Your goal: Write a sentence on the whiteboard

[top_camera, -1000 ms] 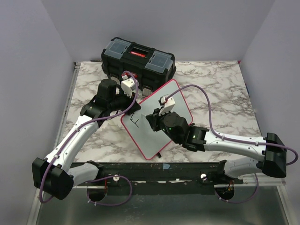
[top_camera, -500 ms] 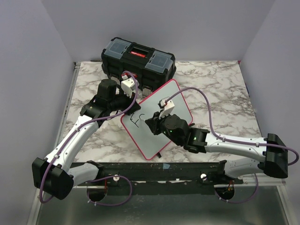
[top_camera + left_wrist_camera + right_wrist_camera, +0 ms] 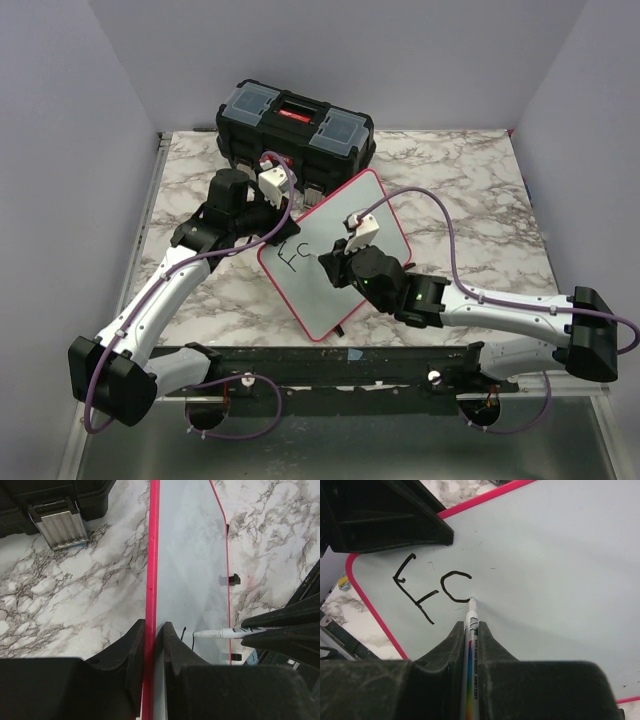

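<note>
The whiteboard (image 3: 375,215), glossy white with a thin red rim, lies tilted across the middle of the table. My left gripper (image 3: 150,630) is shut on its red rim (image 3: 151,575) at the upper left edge. My right gripper (image 3: 470,627) is shut on a white marker (image 3: 471,680) with a rainbow stripe. The marker's tip (image 3: 471,600) touches the board at the bottom end of a black curved stroke. The sentence (image 3: 432,590) reads as an "F" followed by an open curve like a "c". In the top view the lettering (image 3: 291,257) sits near the board's left corner, beside the right gripper (image 3: 328,268).
A black toolbox (image 3: 295,135) with a red label stands behind the board at the back of the marble table (image 3: 470,180). Its metal latch plate (image 3: 61,527) shows in the left wrist view. A dark rail (image 3: 330,360) runs along the near edge.
The right gripper has drawn a curved stroke after the "F", moving the marker slightly right and down. The left gripper and board have stayed still.
</note>
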